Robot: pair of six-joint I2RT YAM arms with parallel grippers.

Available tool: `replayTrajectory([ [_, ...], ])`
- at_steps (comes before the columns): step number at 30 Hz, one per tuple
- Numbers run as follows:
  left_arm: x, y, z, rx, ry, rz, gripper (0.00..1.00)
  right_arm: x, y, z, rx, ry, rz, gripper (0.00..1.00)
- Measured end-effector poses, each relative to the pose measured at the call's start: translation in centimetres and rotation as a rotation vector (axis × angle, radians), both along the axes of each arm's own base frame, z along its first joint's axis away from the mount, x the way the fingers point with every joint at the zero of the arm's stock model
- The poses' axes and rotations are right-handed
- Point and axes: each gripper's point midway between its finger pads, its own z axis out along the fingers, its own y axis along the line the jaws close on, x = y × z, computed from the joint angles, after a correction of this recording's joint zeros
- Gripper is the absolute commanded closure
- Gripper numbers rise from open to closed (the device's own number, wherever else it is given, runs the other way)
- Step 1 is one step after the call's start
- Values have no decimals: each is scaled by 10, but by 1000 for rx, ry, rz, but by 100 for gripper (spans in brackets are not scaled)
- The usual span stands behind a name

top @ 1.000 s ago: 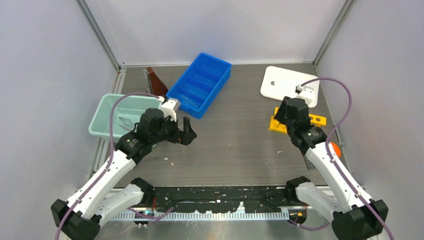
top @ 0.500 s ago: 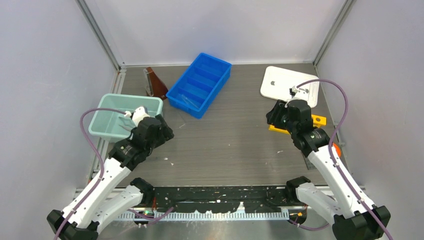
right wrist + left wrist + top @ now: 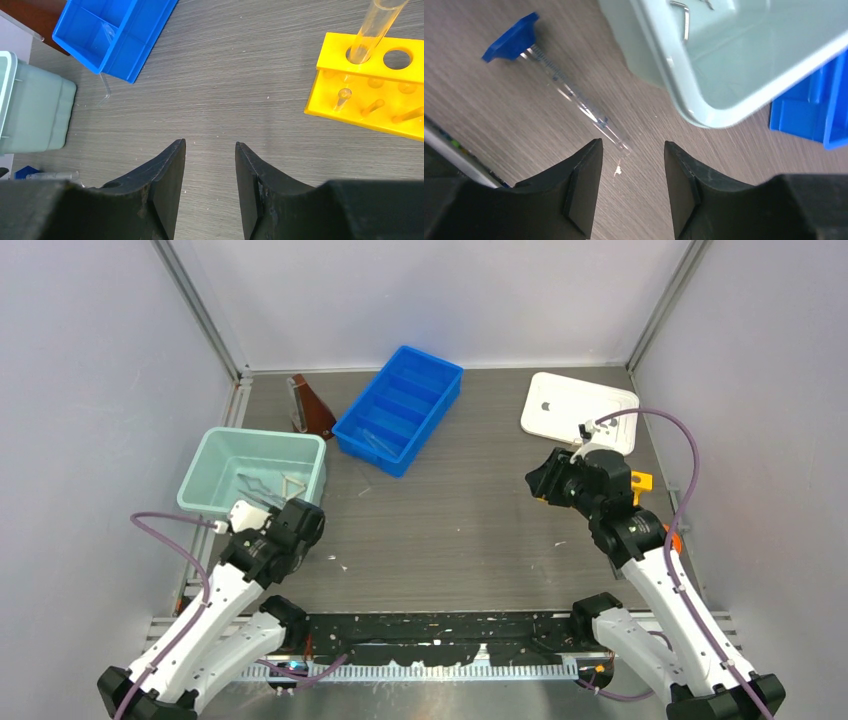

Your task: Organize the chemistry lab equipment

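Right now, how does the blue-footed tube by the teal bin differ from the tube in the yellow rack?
The blue-footed tube lies flat on the table; the rack tube stands in a hole of the yellow rack. The blue-footed tube carries a printed scale and a blue end; the rack tube looks plain. Both are thin and clear.

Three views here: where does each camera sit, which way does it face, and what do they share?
Top external: above and behind, facing down; left arm and right arm show.
Left wrist: on that wrist, looking down past its fingers at the blue-capped tube beside the teal bin.
Right wrist: on that wrist, looking down past its fingers at the yellow rack and blue tray.
Shared: teal bin and blue tray, in all three.
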Motion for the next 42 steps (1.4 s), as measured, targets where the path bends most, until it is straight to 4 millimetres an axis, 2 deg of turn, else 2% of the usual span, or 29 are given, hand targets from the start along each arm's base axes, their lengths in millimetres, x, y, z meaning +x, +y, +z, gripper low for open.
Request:
replayTrajectory([
  [7,-15,13,-21,-45,43,168,51,-3,0,0,5,-8,5,52],
  [16,-28,19,-54,-65,119,272,53,-4,0,-2,4,-2,5,52],
  [21,-29,19,-68,-83,141,302,53,-4,0,-2,5,-2,4,52],
  [42,-20,17,-94,-134,149,355,51,-3,0,-9,1,14,4,52],
])
